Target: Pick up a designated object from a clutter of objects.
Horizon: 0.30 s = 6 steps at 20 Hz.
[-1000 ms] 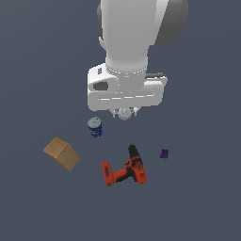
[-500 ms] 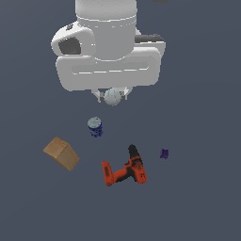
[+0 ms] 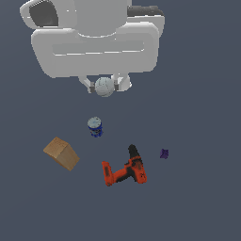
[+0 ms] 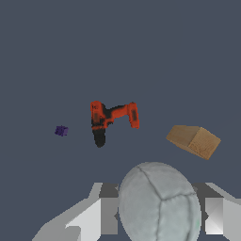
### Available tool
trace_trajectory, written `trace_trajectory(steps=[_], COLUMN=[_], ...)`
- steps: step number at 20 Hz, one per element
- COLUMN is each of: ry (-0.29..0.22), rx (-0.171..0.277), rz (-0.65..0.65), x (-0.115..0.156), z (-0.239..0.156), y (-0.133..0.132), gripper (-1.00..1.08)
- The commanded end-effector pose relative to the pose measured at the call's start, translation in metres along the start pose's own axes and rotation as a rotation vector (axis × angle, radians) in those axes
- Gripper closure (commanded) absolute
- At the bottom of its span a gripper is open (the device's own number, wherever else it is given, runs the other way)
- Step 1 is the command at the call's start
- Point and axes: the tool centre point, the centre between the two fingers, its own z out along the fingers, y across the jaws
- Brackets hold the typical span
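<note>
Your hand [image 3: 104, 87] is clamped on the ball [image 3: 104, 87], one pale finger pressed to each side of it, and it hangs well above the flat, matte slate-grey surface [image 3: 202, 202]. The ball is round, chalky white-grey, with thin dark seam lines that cut it into panels; in the wrist view it fills the space between the blocky grey fingers [image 4: 92, 216], and its skin looks dull and faintly mottled [image 4: 159, 203].

Below it on the surface you have the rest of the clutter, all lying apart from one another. The can [image 3: 95, 127] stands upright, a short blue cylinder with a pale round top. Toward the exterior view's left lies the box [image 3: 61, 153], a tan wedge-like block with flat cardboard-coloured faces and sharp edges. The power drill [image 3: 124, 169] lies on its side, glossy orange body with a black nose and grip. Toward the exterior view's right of the drill sits the purple piece [image 3: 164, 153], tiny and angular; its exact shape is too small to make out.
</note>
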Motion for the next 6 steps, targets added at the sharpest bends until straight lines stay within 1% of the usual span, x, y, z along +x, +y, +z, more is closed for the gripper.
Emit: trace_trajectory(steps=[1,6], ry=[0.0,0.0], rx=[0.0,0.0], rz=[0.0,0.0], x=[0.0014,0.0025], z=[-0.0046,-0.007], y=[0.0018,0.0028], gripper=[1.08,1.08])
